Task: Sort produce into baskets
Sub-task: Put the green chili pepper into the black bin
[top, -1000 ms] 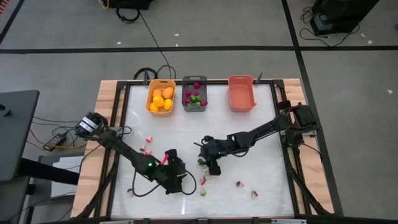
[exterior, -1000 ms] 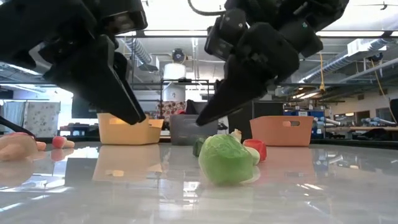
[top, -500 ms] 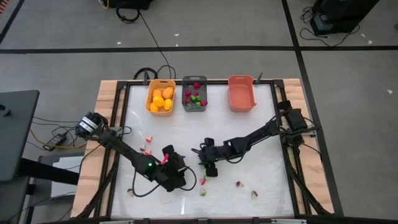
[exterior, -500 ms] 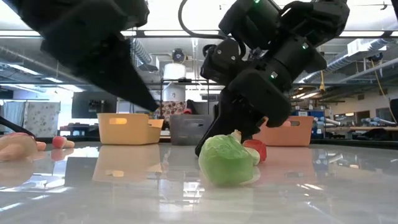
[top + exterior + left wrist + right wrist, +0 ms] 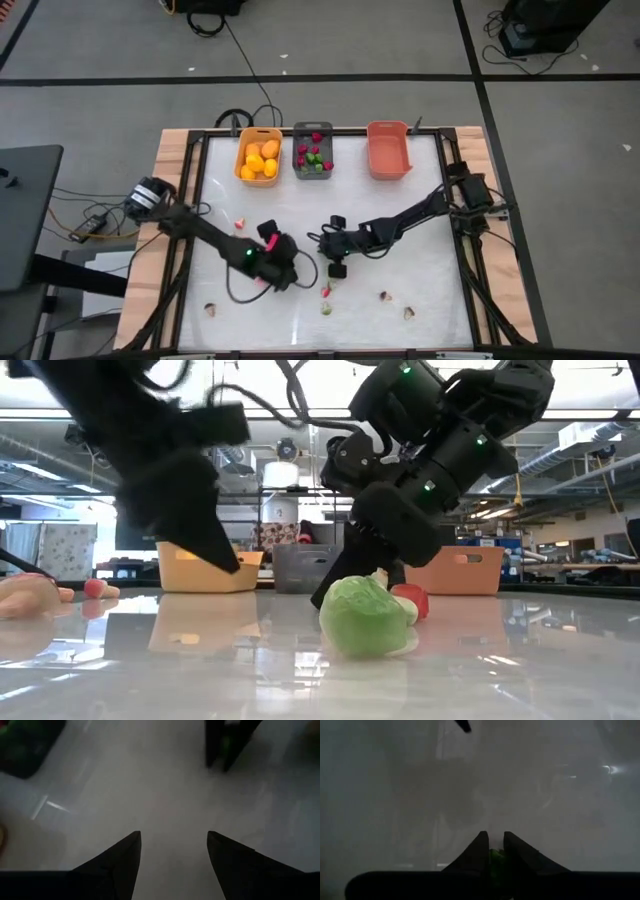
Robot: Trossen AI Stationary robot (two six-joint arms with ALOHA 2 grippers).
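My right gripper (image 5: 336, 268) is low over the middle of the table, shut on a small green piece (image 5: 495, 858). My left gripper (image 5: 288, 274) is open and empty just left of it; its wrist view (image 5: 172, 845) shows bare table between the fingers. The yellow-orange basket (image 5: 258, 156) holds yellow-orange fruits. The dark grey basket (image 5: 312, 151) holds red and green bits. The salmon basket (image 5: 389, 150) stands at the far edge to the right of them. A green leafy piece (image 5: 365, 616) and a red piece (image 5: 412, 600) lie on the table near the front edge. My right gripper pinches the small green piece (image 5: 495, 856) between its two fingers (image 5: 479, 851). The piece also shows between them in the right wrist view (image 5: 226, 744). The fingers slant down toward the table. Whether the piece is clear of the table, I cannot tell.
Loose pieces lie on the table: pink ones at the left (image 5: 240, 222) and near the front (image 5: 209, 308), pale slices at the front right (image 5: 383, 295) (image 5: 408, 312). The two grippers are close together.
My left gripper has moved toward the far edge, away from the front pieces. My right gripper has come down toward the table and shifted a little to the left.
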